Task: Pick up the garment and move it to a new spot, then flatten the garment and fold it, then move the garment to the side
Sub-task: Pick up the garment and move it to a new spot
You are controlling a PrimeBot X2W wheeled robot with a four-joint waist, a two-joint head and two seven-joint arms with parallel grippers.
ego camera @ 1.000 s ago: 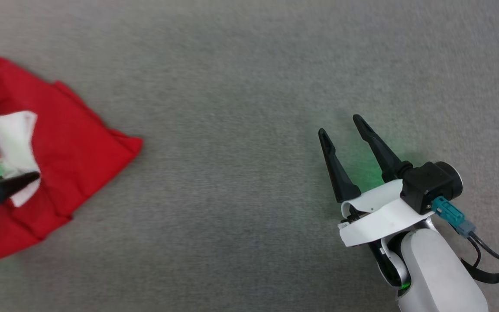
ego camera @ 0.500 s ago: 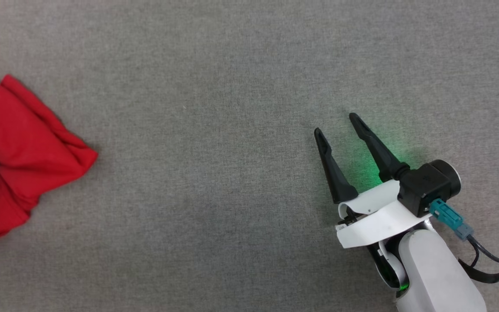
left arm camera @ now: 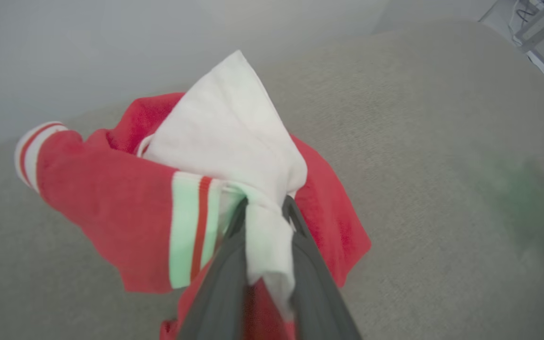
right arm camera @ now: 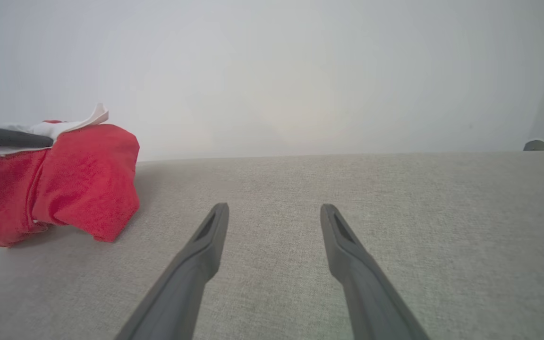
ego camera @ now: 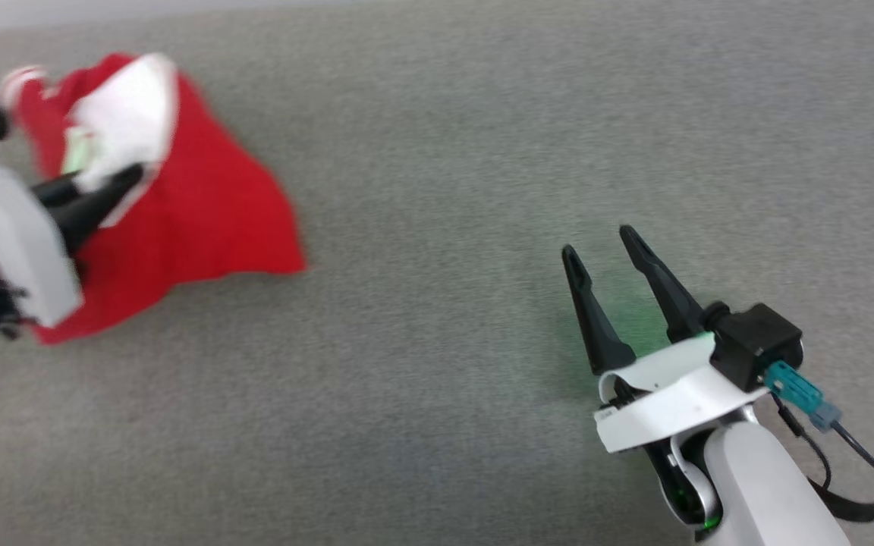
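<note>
Garment (ego camera: 209,220): bunched, blurred, front hidden in folds, being lifted by left gripper.
Left gripper (ego camera: 114,178): jaws clenched on a white fold of garment.
Right gripper (ego camera: 596,240): jaws wide, empty.

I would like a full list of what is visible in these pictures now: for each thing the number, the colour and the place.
garment: one, bright red with a white part and red-striped white trim, bunched over the left part of the table.
table: one, grey cloth-like top, under everything.
wall: one, pale grey, beyond the table's far edge.
left gripper: one, dark fingers, closed on a white fold of the garment.
right gripper: one, dark fingers, open, at the right, holding nothing.
</note>
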